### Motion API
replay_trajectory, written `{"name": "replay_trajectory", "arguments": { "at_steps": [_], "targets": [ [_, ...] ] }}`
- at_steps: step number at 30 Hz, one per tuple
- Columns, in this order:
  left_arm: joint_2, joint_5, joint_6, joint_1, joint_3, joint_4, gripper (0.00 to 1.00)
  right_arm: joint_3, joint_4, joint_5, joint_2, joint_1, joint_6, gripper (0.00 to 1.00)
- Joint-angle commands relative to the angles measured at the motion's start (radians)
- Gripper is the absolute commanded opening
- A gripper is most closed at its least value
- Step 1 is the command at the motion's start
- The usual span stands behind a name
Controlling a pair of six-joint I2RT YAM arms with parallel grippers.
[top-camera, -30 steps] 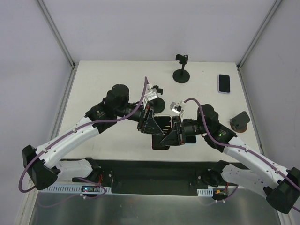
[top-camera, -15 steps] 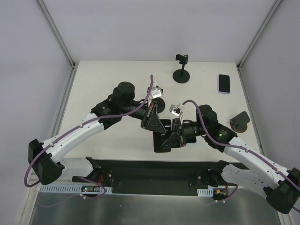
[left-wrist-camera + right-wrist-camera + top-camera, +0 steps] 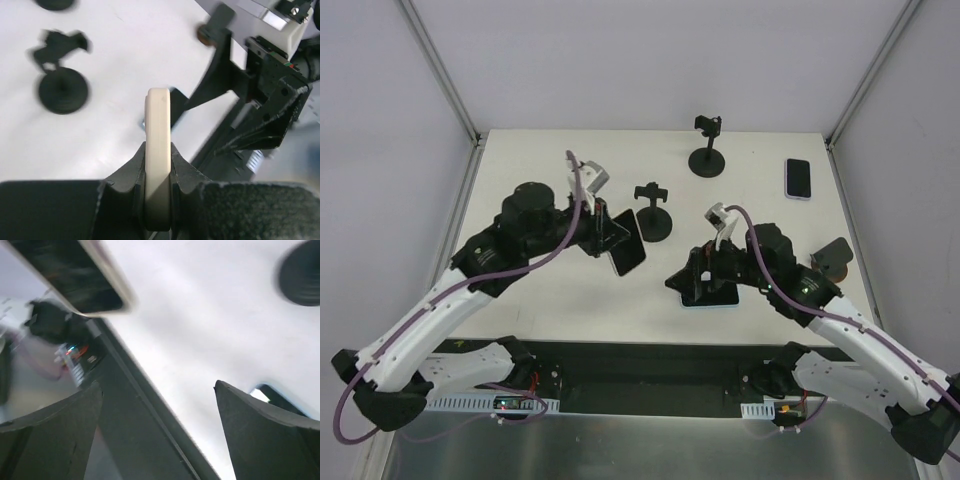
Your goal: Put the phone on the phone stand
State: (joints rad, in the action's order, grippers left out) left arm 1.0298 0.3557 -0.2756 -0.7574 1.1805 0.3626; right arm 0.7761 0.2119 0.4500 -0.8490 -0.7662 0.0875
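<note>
Phone (image 3: 626, 250) (image 3: 157, 150) (image 3: 75, 275) is held clear of the desk (image 3: 540, 160), left of centre, clamped at one long side by the closed left gripper (image 3: 610, 240) (image 3: 157, 170). Its long axis is carried across the gripper, toward the near edge and slightly toward the right. In the left wrist view it is seen edge-on, as a cream rim between the fingers (image 3: 132, 182). The dark face of the phone is turned toward the right arm. The phone stand (image 3: 653, 218) (image 3: 62, 90) is set upright just beside it, on the far right. Bare desk is left behind the left arm toward the far left corner, and in front of the phone toward the near edge. A second stand (image 3: 707, 152) is placed at the far edge. The right gripper (image 3: 692, 283) (image 3: 160, 430) is held well above the desk with its fingers (image 3: 50, 440) spread wide on nothing. A second phone (image 3: 798, 178) and a round holder (image 3: 832, 258) are kept along the right edge.
</note>
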Motion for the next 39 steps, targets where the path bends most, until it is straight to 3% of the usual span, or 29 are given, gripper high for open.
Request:
{"name": "replay_trajectory", "arguments": {
  "at_steps": [1,8,13,16,18,26,37,39],
  "targets": [
    [-0.14,-0.447,0.099,0.003,0.074,0.048,0.0,0.127,0.125,-0.515,0.004,0.037,0.014,0.96],
    [-0.179,-0.746,0.111,0.003,0.047,0.053,0.0,0.461,0.318,-0.611,-0.283,0.047,0.015,0.99],
    [-0.145,-0.768,0.116,0.003,0.051,0.065,0.0,0.76,0.489,-0.744,-0.591,-0.01,0.075,0.99],
    [-0.14,-0.767,0.118,0.003,0.041,0.064,0.0,0.919,0.592,-0.798,-0.722,-0.013,0.13,0.94],
    [-0.137,-0.771,0.125,0.003,0.036,0.059,0.0,0.982,0.619,-0.804,-0.783,-0.015,0.159,0.84],
    [-0.149,-0.735,0.165,0.003,-0.001,0.024,0.0,0.996,0.597,-0.758,-0.868,-0.015,0.175,0.43],
    [-0.16,-0.702,0.214,0.003,-0.019,0.007,0.0,1.014,0.531,-0.769,-0.918,0.001,0.149,0.42],
    [-0.166,-0.699,0.219,0.003,-0.022,0.007,0.0,1.025,0.531,-0.784,-0.929,0.002,0.146,0.37]
  ]
}}
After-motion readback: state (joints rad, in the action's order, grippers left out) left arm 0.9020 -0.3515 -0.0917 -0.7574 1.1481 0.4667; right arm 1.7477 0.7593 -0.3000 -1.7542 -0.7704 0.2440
